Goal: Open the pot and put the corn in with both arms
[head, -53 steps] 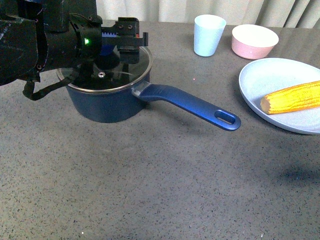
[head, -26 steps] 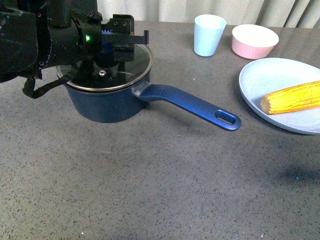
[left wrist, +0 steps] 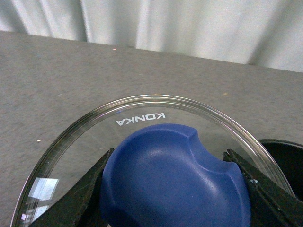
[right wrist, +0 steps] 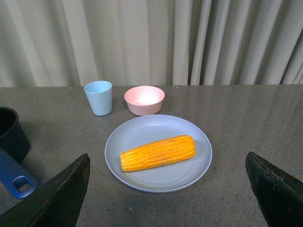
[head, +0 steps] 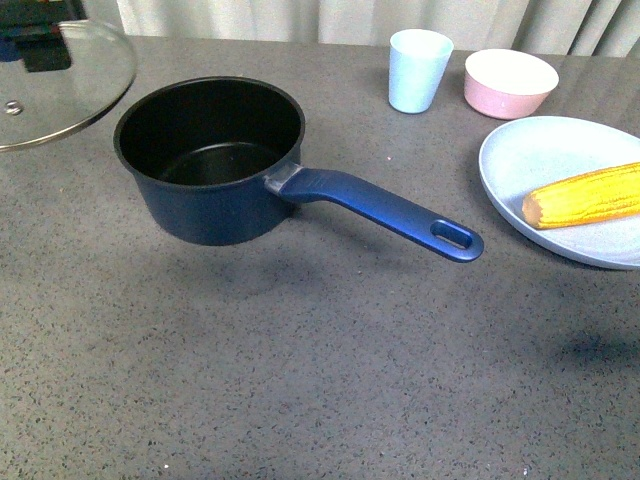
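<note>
Left end effector (left wrist: 173, 191) was clamped on the blue knob (left wrist: 165, 156), holding the glass lid (head: 60, 90) off to the left of the pot (head: 215, 215), which sat open and empty on the table (head: 300, 380). Right end effector (right wrist: 165, 196) was spread wide, holding nothing, facing the corn (right wrist: 157, 152) on the grey plate (right wrist: 156, 125). My read: cob is light, stiff, rounded, likely to roll, so I'd grip mid-length, across its axis. Right wrist view showed the full cob; front view cropped its end. Only front view showed the pot's bare inside
</note>
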